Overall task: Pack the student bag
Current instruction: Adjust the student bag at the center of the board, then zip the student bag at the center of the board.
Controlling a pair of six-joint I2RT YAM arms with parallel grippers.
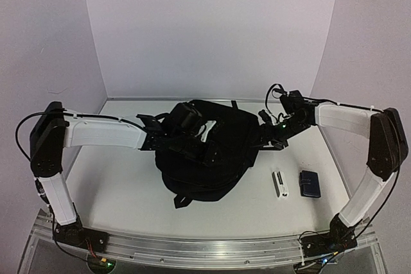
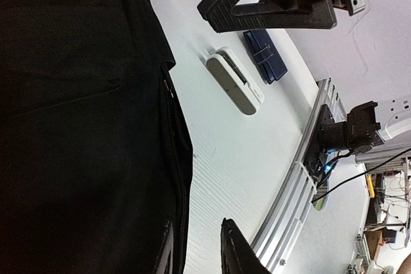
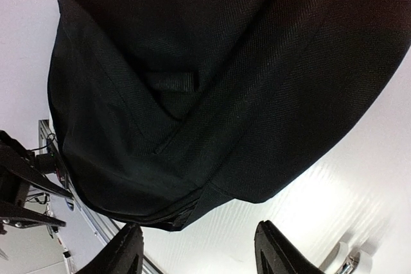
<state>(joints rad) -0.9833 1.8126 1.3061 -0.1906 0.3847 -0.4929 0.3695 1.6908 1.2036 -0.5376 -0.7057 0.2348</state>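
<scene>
The left end effector (image 2: 215, 120) stood open beside the zipped edge of the bag (image 1: 215, 152), gripping nothing. The right end effector (image 3: 198, 232) was also open and empty, near the bag, which lay mid-bench (image 1: 122, 190).

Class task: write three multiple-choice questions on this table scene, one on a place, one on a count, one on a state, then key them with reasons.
1. Where is the blue case? A. on the table, right of the backpack; B. on the backpack; C. left of the backpack.
2. How many small things lie beside the backpack? A. one; B. two; C. four.
3. How do the jaws of the right arm stand? A. shut on the blue case; B. shut on a book; C. apart, holding nothing.
Key: 1 A, seen from above; 2 B, the case and a white box; 3 C, its fingers show an empty gap.
</scene>
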